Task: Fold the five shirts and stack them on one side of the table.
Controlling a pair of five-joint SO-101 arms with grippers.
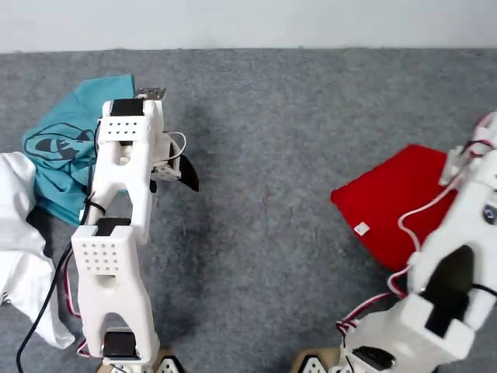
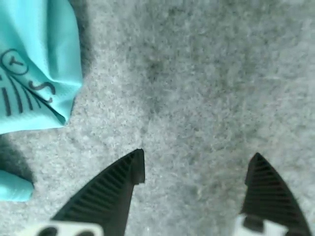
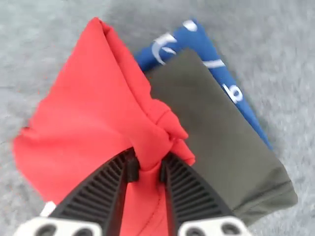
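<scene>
On the grey table [image 1: 272, 140], the left arm [image 1: 124, 186] overlaps the teal shirt [image 1: 62, 148], which touches the white shirt [image 1: 19, 233]; the right arm [image 1: 458, 256] overlaps the red shirt [image 1: 388, 202].

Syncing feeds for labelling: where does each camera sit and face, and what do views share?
High view: fixed overhead, facing down on the table; left arm and right arm show.
Left wrist view: on that wrist, facing down past the open left gripper at the teal shirt.
Right wrist view: on that wrist, facing the right gripper pinching the red shirt beside an olive shirt.
Shared: high view also shows the teal and red shirts.
</scene>
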